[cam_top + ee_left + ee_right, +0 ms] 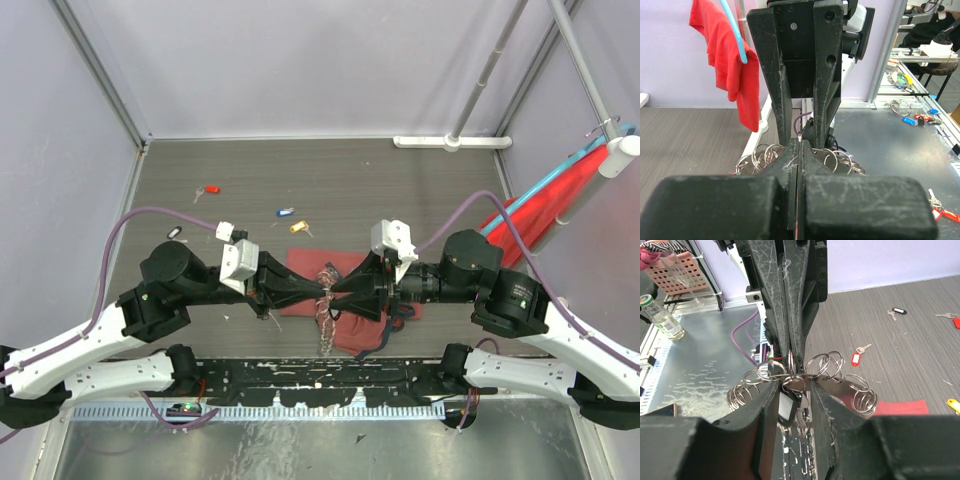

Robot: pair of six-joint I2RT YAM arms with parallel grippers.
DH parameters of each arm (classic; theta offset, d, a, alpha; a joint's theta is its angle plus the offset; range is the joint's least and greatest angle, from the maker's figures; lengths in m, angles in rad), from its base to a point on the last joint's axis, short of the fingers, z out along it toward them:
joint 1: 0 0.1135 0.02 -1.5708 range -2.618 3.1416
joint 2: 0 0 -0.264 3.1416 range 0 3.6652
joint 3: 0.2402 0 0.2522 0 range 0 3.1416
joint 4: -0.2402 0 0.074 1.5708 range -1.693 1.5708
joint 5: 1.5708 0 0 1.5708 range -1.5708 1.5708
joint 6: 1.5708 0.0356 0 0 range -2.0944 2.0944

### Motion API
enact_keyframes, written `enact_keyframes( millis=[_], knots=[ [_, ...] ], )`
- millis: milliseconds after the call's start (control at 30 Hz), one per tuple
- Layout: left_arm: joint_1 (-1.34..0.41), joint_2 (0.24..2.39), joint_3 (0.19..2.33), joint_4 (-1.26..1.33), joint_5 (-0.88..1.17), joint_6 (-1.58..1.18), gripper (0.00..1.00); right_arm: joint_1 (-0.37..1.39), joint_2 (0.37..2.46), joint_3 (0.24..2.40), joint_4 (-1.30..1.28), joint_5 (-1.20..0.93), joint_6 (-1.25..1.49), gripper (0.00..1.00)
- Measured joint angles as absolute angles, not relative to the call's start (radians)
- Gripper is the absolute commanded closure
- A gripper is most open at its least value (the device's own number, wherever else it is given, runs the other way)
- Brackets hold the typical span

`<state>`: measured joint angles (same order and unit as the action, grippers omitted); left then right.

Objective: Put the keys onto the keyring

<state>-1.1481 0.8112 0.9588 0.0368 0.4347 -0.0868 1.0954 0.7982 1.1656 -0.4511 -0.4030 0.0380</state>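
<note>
Left gripper (798, 149) is clamped on the thin wire keyring (826, 361) fringed with silvery rings, above the dark-red cloth bag (305, 268); we cannot see what the bag holds. Right gripper (794, 386) straddles a black tag (787, 409); we cannot tell whether it grips. We count four loose keys from above: red key (211, 189), blue key (285, 212), yellow key (298, 227), black key (175, 232).

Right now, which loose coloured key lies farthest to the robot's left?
The small black-headed metal key; the red key, blue key and yellow key lie further right.

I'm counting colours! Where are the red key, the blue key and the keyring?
red key (212, 189), top view, red head.
blue key (285, 212), top view, blue head.
keyring (326, 305), top view, dangling silvery rings.
</note>
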Motion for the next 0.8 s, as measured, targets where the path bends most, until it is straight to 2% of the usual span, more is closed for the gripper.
enact_keyframes(
  millis=[267,633,800],
  knots=[
    [-1.148,0.802,0.95,0.047,0.434,-0.087,1.0,1.095,0.796,1.151,-0.455,-0.407,0.046,0.64],
    [-1.148,0.799,0.944,0.047,0.432,-0.087,1.0,1.095,0.794,1.144,-0.47,-0.406,0.056,0.77],
    [-1.148,0.799,0.944,0.047,0.432,-0.087,1.0,1.095,0.778,1.144,-0.48,-0.39,0.056,0.8]
  ],
)
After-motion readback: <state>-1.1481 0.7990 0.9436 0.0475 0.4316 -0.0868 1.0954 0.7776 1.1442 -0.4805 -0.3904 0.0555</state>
